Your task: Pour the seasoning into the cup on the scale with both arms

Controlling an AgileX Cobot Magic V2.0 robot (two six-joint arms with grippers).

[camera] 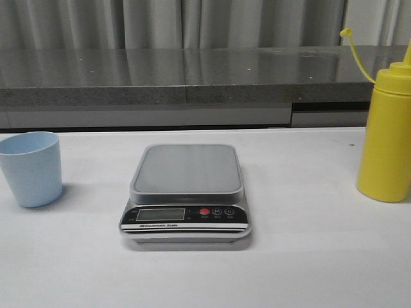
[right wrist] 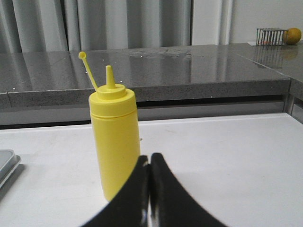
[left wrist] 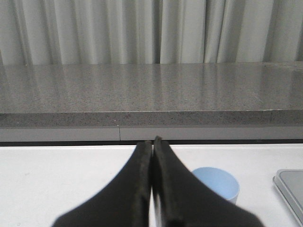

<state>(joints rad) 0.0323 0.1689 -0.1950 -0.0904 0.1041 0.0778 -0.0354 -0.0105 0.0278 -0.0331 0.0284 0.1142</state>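
Sitting on a plain white worktop (camera: 308, 256) are all three items, nothing touching anything else. The scale (camera: 186, 196) is dead center in the front view, steel platform bare, LCD blank-looking, red button on the black front strip. The cup (camera: 30, 168), pale blue, stands upright off to the left, well apart from the scale. The seasoning (camera: 386, 138), a tall yellow squeeze bottle, stands upright over on the right edge of the front view, its thin cap strap curling up and off to the left, nozzle uncapped.

Behind the worktop there's a long speckled dark-grey stone ledge (camera: 160, 77), glossy enough to pick up reflections, and behind that pale grey curtains (camera: 128, 22) hanging in folds. In the right wrist view, far off on the ledge's corner, there's a small wire basket (right wrist: 271, 36) with a yellow-orange round fruit (right wrist: 294, 35) just beside it.

Neither arm shows up in the front view. From the wrist cams: the left gripper (left wrist: 152, 142) has its fingers pressed together, clenched on nothing, with the cup just past them and a corner of the scale off to one side. The right gripper (right wrist: 150, 156) is the same deal, fingers closed tight and empty, with the bottle standing just beyond them, not touched. Worktop surface looks clean and matte, soft shadows under each item.
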